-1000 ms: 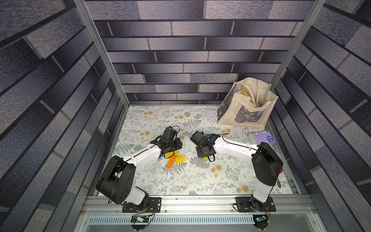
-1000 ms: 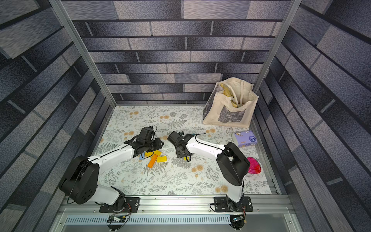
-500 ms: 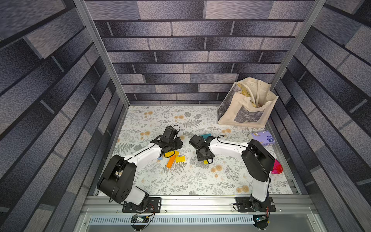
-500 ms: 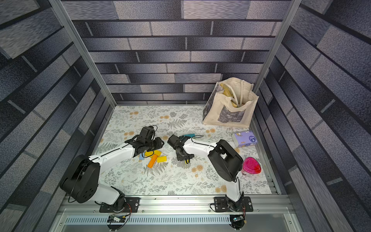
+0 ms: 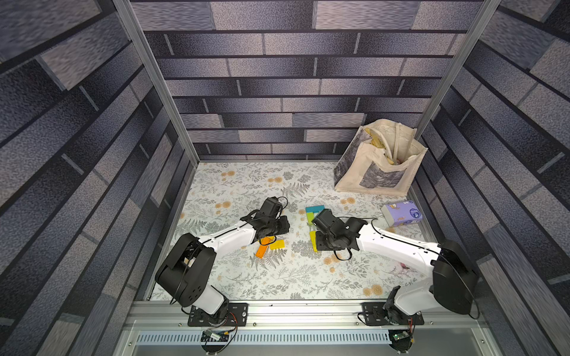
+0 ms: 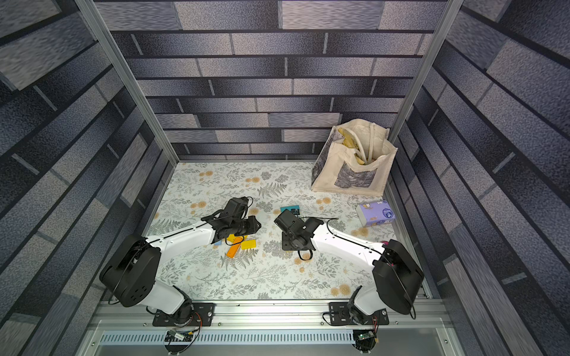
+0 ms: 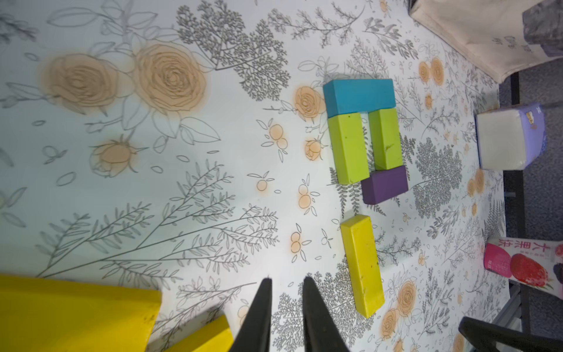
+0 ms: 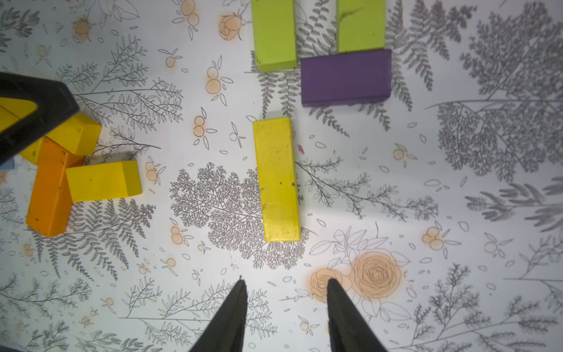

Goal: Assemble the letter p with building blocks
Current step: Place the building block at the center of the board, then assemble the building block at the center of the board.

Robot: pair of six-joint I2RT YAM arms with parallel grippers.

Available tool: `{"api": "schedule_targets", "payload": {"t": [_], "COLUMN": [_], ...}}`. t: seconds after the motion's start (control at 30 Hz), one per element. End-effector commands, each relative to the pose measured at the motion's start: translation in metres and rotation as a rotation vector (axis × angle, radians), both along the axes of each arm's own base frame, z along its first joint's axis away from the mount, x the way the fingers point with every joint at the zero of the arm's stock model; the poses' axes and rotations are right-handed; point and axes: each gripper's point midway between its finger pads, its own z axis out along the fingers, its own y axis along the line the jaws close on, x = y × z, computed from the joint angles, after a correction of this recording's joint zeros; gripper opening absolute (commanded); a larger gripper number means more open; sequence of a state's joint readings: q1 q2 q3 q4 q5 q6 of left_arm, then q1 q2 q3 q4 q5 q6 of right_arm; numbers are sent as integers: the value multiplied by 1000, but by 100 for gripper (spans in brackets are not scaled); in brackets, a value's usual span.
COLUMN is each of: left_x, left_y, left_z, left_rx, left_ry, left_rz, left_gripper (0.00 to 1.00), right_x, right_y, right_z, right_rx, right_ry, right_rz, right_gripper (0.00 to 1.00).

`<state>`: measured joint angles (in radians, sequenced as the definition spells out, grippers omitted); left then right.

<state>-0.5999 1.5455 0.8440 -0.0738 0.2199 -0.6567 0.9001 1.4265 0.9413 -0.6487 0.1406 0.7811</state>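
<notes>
The whole letter is seen only in the left wrist view. On the tabletop point(image 7: 152, 213) a teal block point(image 7: 359, 97) is laid across two lime green blocks point(image 7: 348, 147). A purple block point(image 7: 384, 189) is set against the end of one, and a long yellow block point(image 7: 362, 265) is lined up with the other, a gap between. In both top views most of this is hidden by the right arm point(image 5: 394, 246). The spare pile, an orange block point(image 8: 50, 195) under yellow blocks point(image 8: 103, 181), is shown clearest from the right wrist. The left claw point(image 7: 287, 280) is seen narrowly parted, nothing gripped. The right claw point(image 8: 286, 282) is spread wider, also empty.
</notes>
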Motion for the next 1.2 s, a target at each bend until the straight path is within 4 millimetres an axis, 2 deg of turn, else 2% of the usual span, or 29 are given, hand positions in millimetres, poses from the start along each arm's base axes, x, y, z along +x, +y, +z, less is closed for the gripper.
{"api": "schedule_targets", "payload": {"t": [0.0,0.03,0.2,0.5,0.7,1.17], "left_x": [-4,-5,-16,-28,-32,-30], "left_y": [-26,-31,-54,-64,-68,-80], "left_z": [3,1,-7,-32,-42,-64], "left_rx": [-41,-51,-8,68,94,45], "left_ry": [-15,-11,12,77,94,155], "left_rz": [-101,-118,-236,-282,-295,-300], "left_gripper": [12,9,0,0,0,0], "right_x": [-26,-28,-32,-23,-12,4], "right_y": [0,2,7,17,9,-10], "right_z": [-30,-33,-43,-61,-80,-92], "right_rx": [73,100,153,260,292,307], "right_ry": [154,165,217,287,282,199], "right_rz": [-98,-108,-128,-178,-262,-387], "right_gripper": [29,22,0,0,0,0]}}
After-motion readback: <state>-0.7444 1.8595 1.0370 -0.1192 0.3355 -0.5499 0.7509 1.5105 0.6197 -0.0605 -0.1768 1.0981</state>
